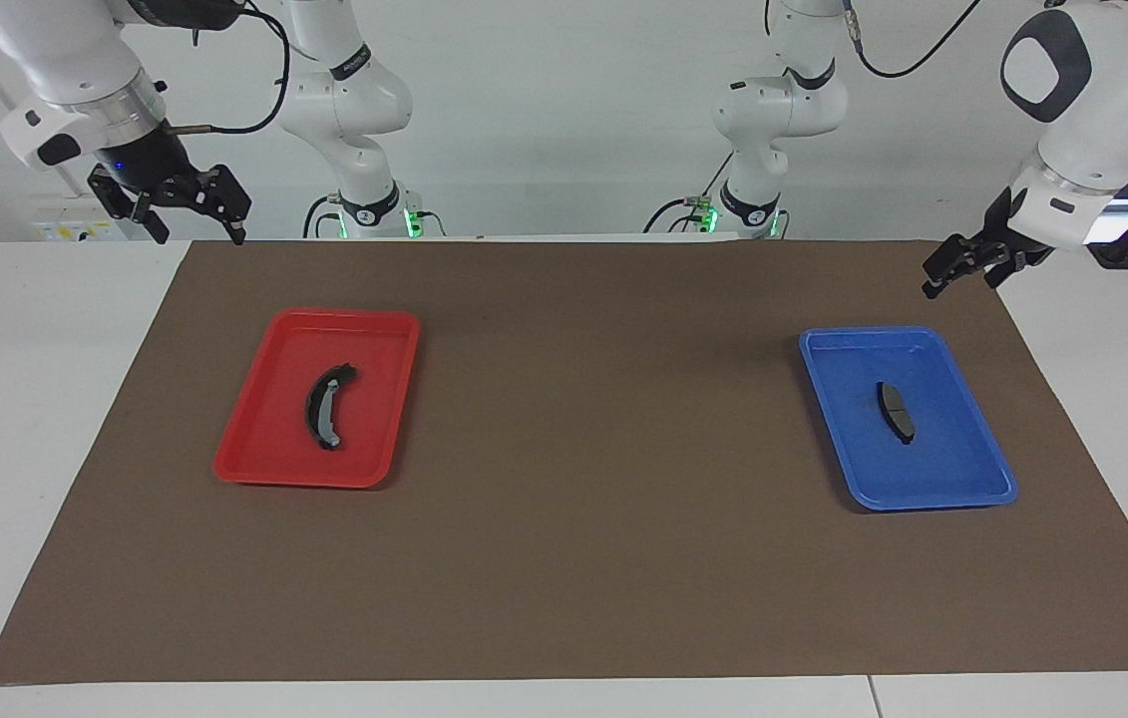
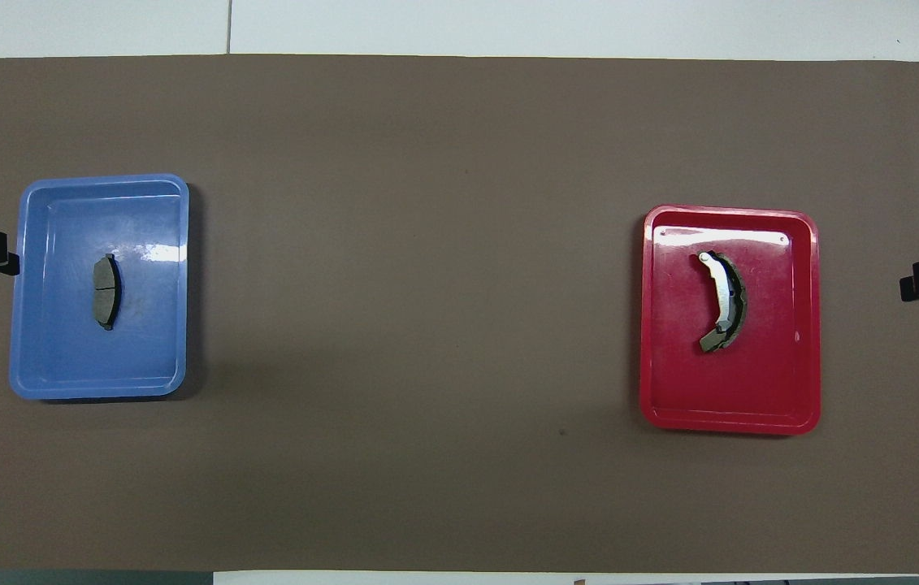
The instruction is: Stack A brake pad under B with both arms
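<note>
Two trays, two brake pads, two arms, one brown mat laid flat and matte over the white bench. Red tray, glossy plastic, rounded corners, sits toward the right arm's end; in it lies B, one long crescent-shaped black pad with a lighter grey strip along its face, below and inward of the right end effector. That end effector hangs raised by the middle of the mat's right-hand edge, fingers spread wide, holding nothing. Blue tray, same glossy moulded shape, sits toward the left arm's end; in it lies the A brake pad, one short, nearly straight dark grey piece with a thin groove across its middle, flat on the tray floor and clear of the walls. The left end effector hangs over the mat's edge just outside the blue tray, holding nothing; fingers wide open. Pads well apart, one per tray, neither touched.
</note>
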